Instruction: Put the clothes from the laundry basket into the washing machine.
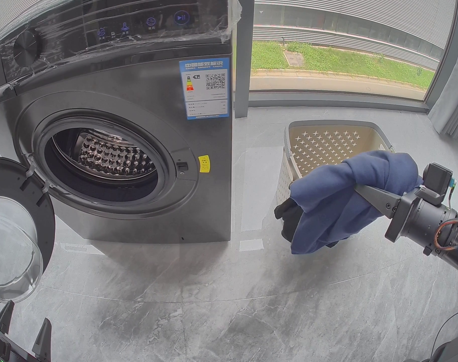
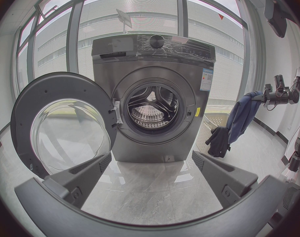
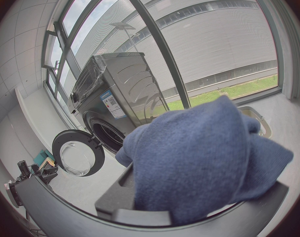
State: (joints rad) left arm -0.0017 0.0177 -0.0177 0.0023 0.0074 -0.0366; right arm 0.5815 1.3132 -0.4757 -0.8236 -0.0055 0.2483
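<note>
The right gripper (image 1: 364, 193) has its fingers clamped on a blue garment (image 1: 339, 197), which bunches over them and drapes down in a thick fold. The garment is held up in the air over the near edge of the laundry basket (image 1: 334, 125), clear of the floor (image 1: 239, 302). A black garment (image 1: 289, 219) hangs from under the blue one, against the basket's near side; whether the fingers also grip it cannot be told.

The basket, cream inside with a star-shaped cut-out pattern and a grey rim, stands on the floor just beside the right flank of the washing machine (image 1: 153, 76). The grey front-loader's round door (image 1: 17, 227) is swung fully open to the robot's left, its glass bowl facing outward. Through the opening shows the steel drum (image 1: 108, 157), with no clothing visible in the part that can be seen.

Low at the robot's left, the left gripper (image 2: 151, 178) hangs near the open door and well apart from the basket, its fingers spread wide and holding nothing, pointed toward the front of the machine.

Behind the basket and the machine runs a tall window (image 1: 339, 26), with a strip of grass (image 1: 339, 61) and a ribbed grey building wall outside.
</note>
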